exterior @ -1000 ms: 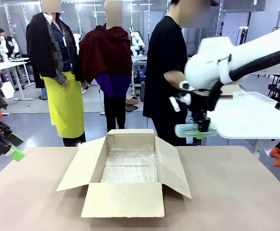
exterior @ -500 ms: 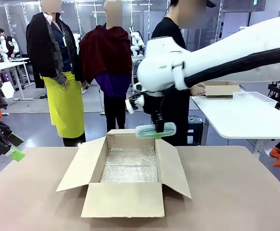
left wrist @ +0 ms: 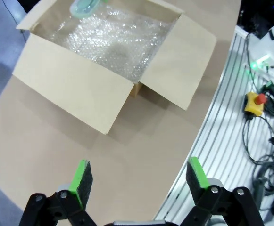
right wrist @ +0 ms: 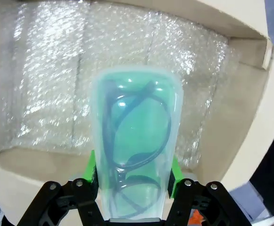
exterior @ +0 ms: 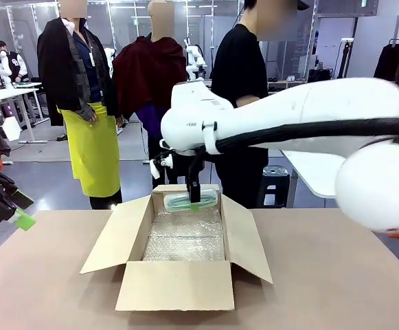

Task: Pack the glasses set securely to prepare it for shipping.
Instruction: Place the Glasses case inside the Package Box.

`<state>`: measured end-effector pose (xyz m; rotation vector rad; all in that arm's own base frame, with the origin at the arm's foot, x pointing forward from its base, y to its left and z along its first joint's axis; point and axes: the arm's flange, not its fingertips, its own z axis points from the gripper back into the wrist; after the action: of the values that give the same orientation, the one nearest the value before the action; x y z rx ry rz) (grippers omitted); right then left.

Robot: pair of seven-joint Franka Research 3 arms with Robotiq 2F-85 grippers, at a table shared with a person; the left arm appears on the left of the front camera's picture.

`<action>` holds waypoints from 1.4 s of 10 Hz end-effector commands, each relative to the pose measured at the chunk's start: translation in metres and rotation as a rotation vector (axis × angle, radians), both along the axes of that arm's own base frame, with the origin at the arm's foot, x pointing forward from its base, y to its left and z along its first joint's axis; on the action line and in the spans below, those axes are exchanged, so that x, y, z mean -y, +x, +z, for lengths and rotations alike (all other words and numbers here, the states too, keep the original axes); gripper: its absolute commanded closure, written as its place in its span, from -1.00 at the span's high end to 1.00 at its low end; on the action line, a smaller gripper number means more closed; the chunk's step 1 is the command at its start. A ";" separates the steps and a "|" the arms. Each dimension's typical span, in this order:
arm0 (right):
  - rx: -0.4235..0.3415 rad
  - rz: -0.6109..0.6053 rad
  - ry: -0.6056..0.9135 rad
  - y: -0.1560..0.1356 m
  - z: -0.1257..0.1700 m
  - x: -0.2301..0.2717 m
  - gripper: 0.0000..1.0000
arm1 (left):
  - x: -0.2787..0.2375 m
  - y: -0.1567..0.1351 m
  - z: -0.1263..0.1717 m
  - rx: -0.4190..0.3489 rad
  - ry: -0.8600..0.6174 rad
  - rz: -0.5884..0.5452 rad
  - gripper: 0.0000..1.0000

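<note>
Right gripper (right wrist: 133, 173) gripped the translucent mint-green oblong glasses case (right wrist: 134, 132) by its middle, poised over the 12 o'clock end of the open brown cardboard box (exterior: 175, 285), likely to lower it onto the cushioning bubble-wrap lining (exterior: 185, 240). Left gripper (left wrist: 140, 178) sat wide and empty at the box's 9 o'clock, clear of the drop.

You have no print here that you can read. The small dark mark on the white shell of the right arm (exterior: 189, 126) is too tiny to make out (a blur of a few strokes at best). Neither the cardboard box (exterior: 175, 285) nor the green case (right wrist: 134, 141) shows legible lettering.
</note>
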<state>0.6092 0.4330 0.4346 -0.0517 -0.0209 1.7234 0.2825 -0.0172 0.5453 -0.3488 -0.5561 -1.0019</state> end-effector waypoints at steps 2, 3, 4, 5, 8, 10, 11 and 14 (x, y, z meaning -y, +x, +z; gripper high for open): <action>0.042 -0.071 -0.044 0.035 -0.029 -0.036 0.22 | -0.001 0.000 0.001 0.003 -0.016 -0.022 1.00; 0.038 -0.074 -0.049 0.042 -0.045 -0.039 0.22 | -0.001 0.000 0.001 0.003 -0.016 -0.022 1.00; 0.032 -0.079 -0.044 0.049 -0.059 -0.040 0.22 | -0.001 0.000 0.001 0.003 -0.016 -0.022 1.00; 0.056 -0.095 -0.053 0.053 -0.074 -0.039 0.22 | -0.001 0.000 0.001 0.003 -0.016 -0.022 1.00; 0.017 -0.115 -0.021 0.057 -0.098 -0.035 0.22 | -0.001 0.000 0.001 0.003 -0.016 -0.022 1.00; 0.011 -0.115 -0.002 0.056 -0.096 -0.034 0.48 | -0.001 0.000 0.001 0.003 -0.016 -0.022 1.00; 0.002 -0.116 -0.002 0.054 -0.093 -0.034 0.55 | -0.001 0.000 0.001 0.003 -0.016 -0.022 1.00; 0.007 -0.117 0.003 0.046 -0.087 -0.036 1.00 | -0.001 0.000 0.001 0.003 -0.016 -0.022 1.00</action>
<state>0.6531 0.4562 0.3405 -0.0703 -0.0298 1.6412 0.2825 -0.0171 0.5453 -0.3486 -0.5561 -1.0015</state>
